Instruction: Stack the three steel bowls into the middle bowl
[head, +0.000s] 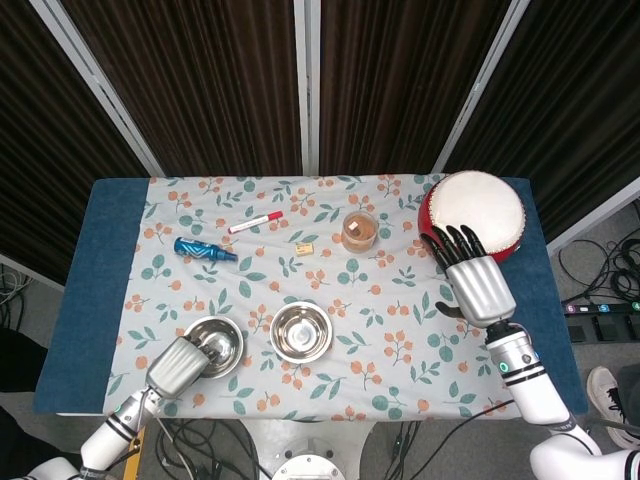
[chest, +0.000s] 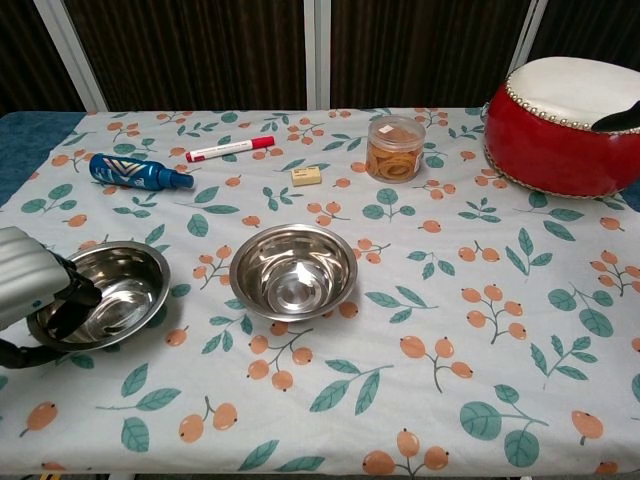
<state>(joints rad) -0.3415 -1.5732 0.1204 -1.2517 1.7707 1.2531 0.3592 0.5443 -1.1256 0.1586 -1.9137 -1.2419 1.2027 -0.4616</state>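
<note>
Two steel bowls show on the floral cloth. The middle bowl (head: 301, 332) (chest: 293, 270) stands upright near the middle of the table. To its left, the left bowl (head: 218, 343) (chest: 108, 290) is gripped at its near-left rim by my left hand (head: 178, 366) (chest: 32, 287), dark fingers curled inside the bowl. A small gap separates the two bowls. My right hand (head: 478, 283) hovers at the right, fingers spread and empty, just in front of the red drum; only a dark fingertip (chest: 616, 118) of it shows in the chest view.
A red drum (head: 480, 214) (chest: 566, 120) stands at the back right. A jar of snacks (head: 360, 230) (chest: 393, 146), a small eraser (head: 304, 247), a red marker (head: 255, 221) and a blue bottle (head: 205, 249) (chest: 138, 172) lie across the back half.
</note>
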